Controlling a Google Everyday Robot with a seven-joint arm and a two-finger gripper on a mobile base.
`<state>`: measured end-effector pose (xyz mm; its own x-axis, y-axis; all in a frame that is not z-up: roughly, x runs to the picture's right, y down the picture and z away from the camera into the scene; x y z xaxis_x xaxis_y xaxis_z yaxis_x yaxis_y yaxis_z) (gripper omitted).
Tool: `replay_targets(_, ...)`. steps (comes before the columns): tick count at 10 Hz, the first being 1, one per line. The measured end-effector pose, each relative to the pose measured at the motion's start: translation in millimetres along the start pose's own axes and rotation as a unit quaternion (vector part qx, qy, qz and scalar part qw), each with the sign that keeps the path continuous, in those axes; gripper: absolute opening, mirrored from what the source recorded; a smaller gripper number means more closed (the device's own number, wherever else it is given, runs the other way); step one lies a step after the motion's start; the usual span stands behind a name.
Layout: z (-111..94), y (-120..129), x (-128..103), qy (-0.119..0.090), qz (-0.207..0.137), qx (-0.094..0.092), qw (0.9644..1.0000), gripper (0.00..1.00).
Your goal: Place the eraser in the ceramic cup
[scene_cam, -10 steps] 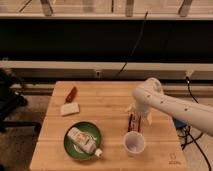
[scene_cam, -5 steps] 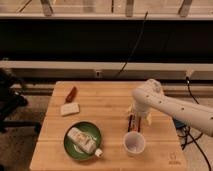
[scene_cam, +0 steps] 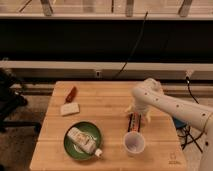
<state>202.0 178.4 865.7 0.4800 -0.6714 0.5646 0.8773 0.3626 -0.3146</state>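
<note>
White pincer (scene_cam: 138, 113) straddles the eraser (scene_cam: 135, 121) above the ceramic cup (scene_cam: 134, 142), its jaws wide open.

There is only one camera, and it sits up high in front of the tabletop (scene_cam: 107, 102), looking down and across it toward a dark wall (scene_cam: 75, 42) with a window sill (scene_cam: 100, 16) at the far side. It is far enough back to fit the whole tabletop, some floor on both sides and a black chair (scene_cam: 10, 97) at the left edge. The white arm (scene_cam: 170, 105) comes in from the right, and its gripper (scene_cam: 136, 114) hangs over the right part of the tabletop, close above the eraser (scene_cam: 135, 122).
</note>
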Motion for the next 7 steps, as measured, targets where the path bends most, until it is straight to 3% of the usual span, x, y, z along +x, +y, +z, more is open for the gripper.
replay_targets(1, 3.0, 0.0, 3.8, -0.002, -0.003, -0.001, 1.0000, 0.76)
replay_targets(7, 6.1, 2.7, 12.1, -0.004, -0.012, 0.001, 0.9999, 0.15)
